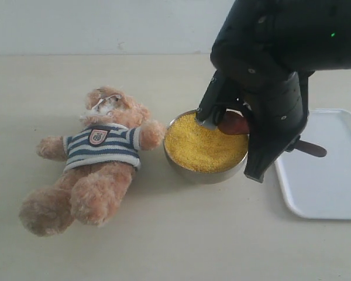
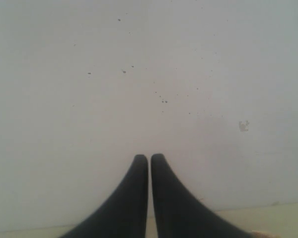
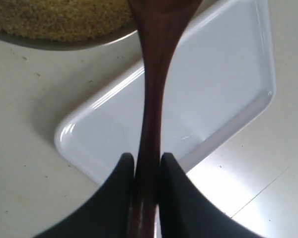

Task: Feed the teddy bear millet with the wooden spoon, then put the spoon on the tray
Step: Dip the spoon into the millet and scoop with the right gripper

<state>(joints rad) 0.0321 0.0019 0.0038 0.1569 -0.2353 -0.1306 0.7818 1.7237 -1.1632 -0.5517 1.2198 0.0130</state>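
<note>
While right fingers point(image 3: 120, 183) clamp the slim handle of the dark reddish-brown wooden spoon point(image 3: 151, 89), it should handle stiff, light, slightly slick; left fingers point(image 2: 134, 193) pressed together, empty

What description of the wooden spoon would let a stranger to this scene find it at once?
Start at the steel bowl of yellow millet in the middle of the table. The wooden spoon reaches over its right rim toward the white tray, clamped in the right gripper. It alone is dark reddish-brown, with a slim handle.
</note>
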